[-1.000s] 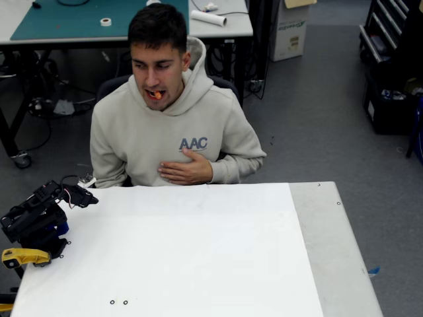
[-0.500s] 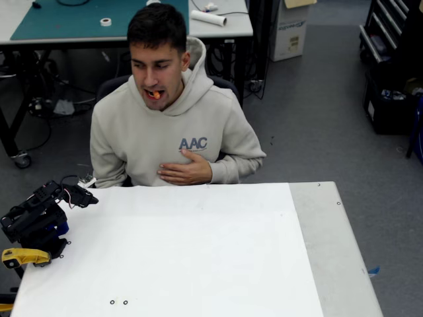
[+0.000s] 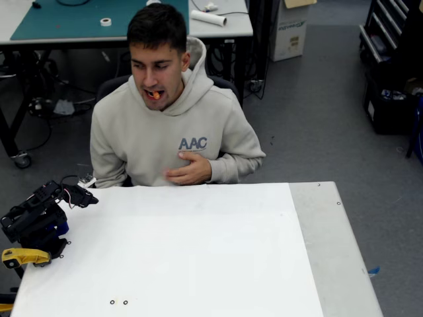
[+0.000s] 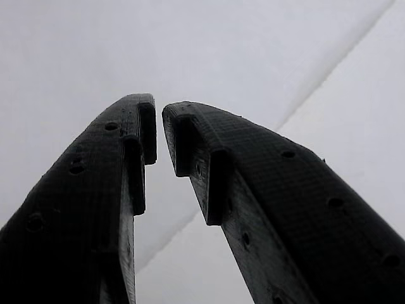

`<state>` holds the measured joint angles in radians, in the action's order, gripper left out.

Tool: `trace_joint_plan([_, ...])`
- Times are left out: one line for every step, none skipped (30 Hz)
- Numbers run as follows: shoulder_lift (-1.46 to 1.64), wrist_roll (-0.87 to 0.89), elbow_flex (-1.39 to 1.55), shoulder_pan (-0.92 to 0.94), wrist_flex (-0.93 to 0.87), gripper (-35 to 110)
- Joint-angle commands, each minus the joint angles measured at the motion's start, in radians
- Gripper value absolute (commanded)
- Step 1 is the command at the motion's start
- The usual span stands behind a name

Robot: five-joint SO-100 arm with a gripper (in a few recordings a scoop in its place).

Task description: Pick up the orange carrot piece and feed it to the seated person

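1. Table (image 3: 310, 264): white top with a grey strip along its right edge, taking up the lower part of the fixed view. Two small black rings (image 3: 118, 302) lie side by side near its front edge, toward the front-left corner.

2. Seated person (image 3: 165, 132): behind the table's far edge, left of centre, in a light beige hoodie lettered "AAC" in blue on the chest. One hand (image 3: 190, 168) is laid flat against the lower chest, just above the table's far edge.

3. Work bench (image 3: 79, 23): behind the person, at the upper left of the fixed view, with a green mat. On it are a small roll of tape (image 3: 106, 22) and a white tube (image 3: 209, 18).

4. Robot arm (image 3: 36, 221): black, folded low at the table's left edge near the far-left corner. A yellow handle (image 3: 25, 257) sits just in front of its base at that same edge.

5. Gripper (image 4: 158, 133): in the wrist view the two black fingers (image 4: 209, 164) converge to a narrow gap at the tips, nearly together, with nothing between them; pale surface lies behind. In the fixed view it points right, across the table, tips too small to judge.

6. Orange carrot piece (image 3: 154, 94): held in the person's open mouth, well apart from the gripper and off the table.
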<state>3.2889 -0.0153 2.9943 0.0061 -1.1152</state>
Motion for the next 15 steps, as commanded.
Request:
trace_joint_plan([0.018,-0.003,-0.069,-0.017,-0.014,-2])
trace_joint_plan([0.018,-0.003,-0.069,-0.017,-0.014,-2])
trace_joint_plan([0.018,-0.003,-0.069,-0.017,-0.014,-2])
trace_joint_plan([0.018,-0.003,-0.069,-0.017,-0.014,-2])
trace_joint_plan([0.018,-0.003,-0.069,-0.017,-0.014,-2])
trace_joint_plan([0.018,-0.003,-0.069,-0.017,-0.014,-2])
trace_joint_plan([0.018,-0.003,-0.069,-0.017,-0.014,-2])
trace_joint_plan([0.018,-0.003,-0.069,-0.017,-0.014,-2])
trace_joint_plan([0.018,-0.003,-0.069,-0.017,-0.014,-2])
trace_joint_plan([0.018,-0.003,-0.069,-0.017,-0.014,-2])
trace_joint_plan([0.018,-0.003,-0.069,-0.017,-0.014,-2])
trace_joint_plan([0.018,-0.003,-0.069,-0.017,-0.014,-2])
trace_joint_plan([0.018,-0.003,-0.069,-0.017,-0.014,-2])
trace_joint_plan([0.018,-0.002,-0.069,-0.017,-0.014,-2])
trace_joint_plan([0.018,-0.002,-0.069,-0.017,-0.014,-2])
